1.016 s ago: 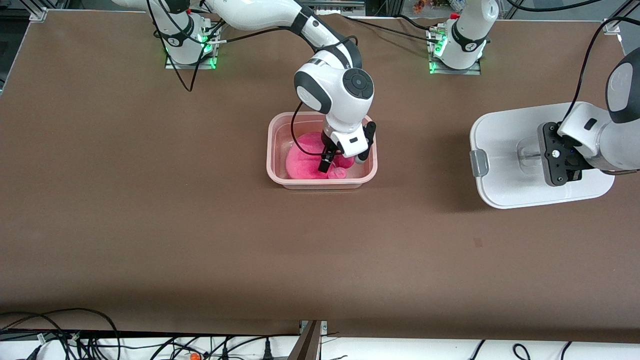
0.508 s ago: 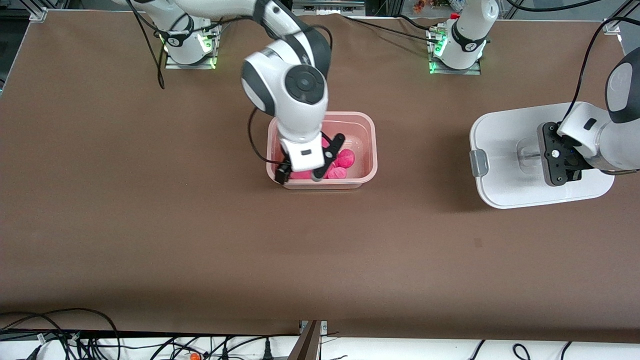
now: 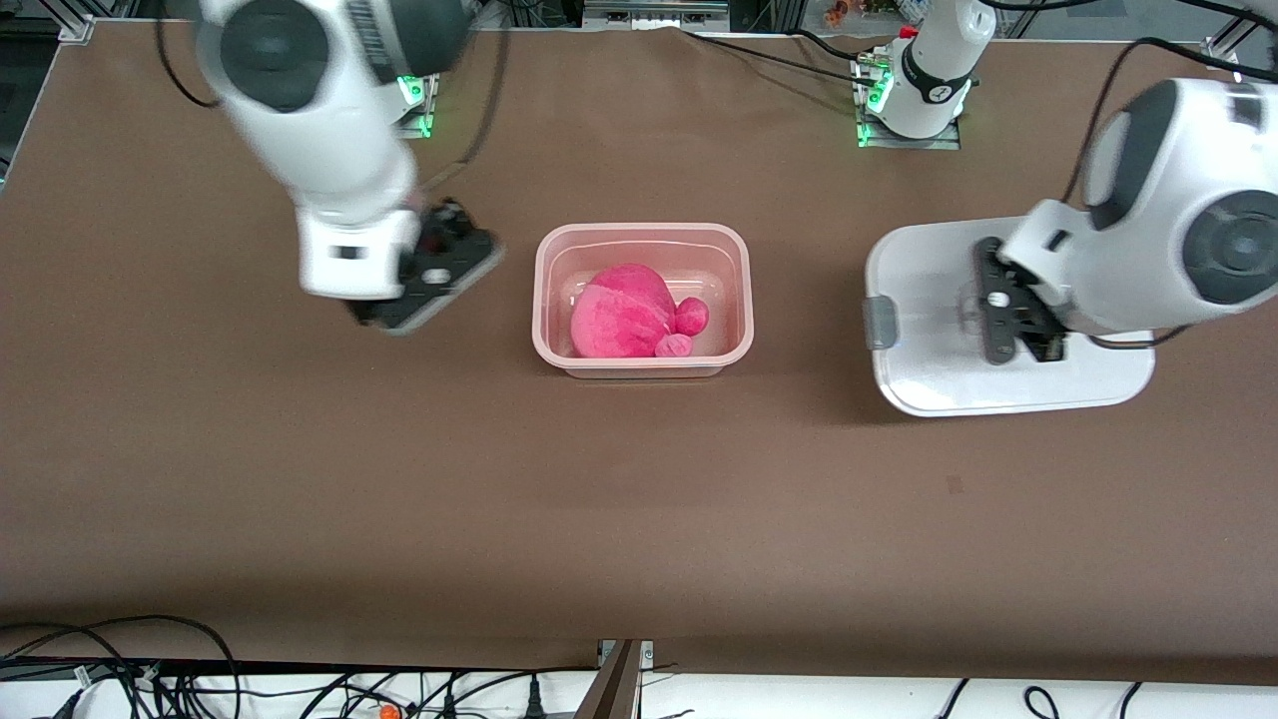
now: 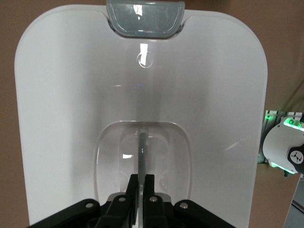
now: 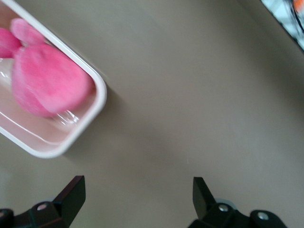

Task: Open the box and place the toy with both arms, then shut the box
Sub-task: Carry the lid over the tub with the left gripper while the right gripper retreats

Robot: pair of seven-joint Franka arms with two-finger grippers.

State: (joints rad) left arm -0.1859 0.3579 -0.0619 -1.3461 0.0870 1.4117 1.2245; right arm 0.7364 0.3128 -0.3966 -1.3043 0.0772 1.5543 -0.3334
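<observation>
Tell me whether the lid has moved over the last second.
Yes. The lid, held by the left gripper, has shifted toward the box, narrowing the gap between them.

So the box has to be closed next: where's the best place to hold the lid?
By the clear recessed handle at the lid's middle, from straight above. The lid is broad and flat, and its handle's thin bar suits a narrow pinch. The left gripper is already shut on it.
</observation>
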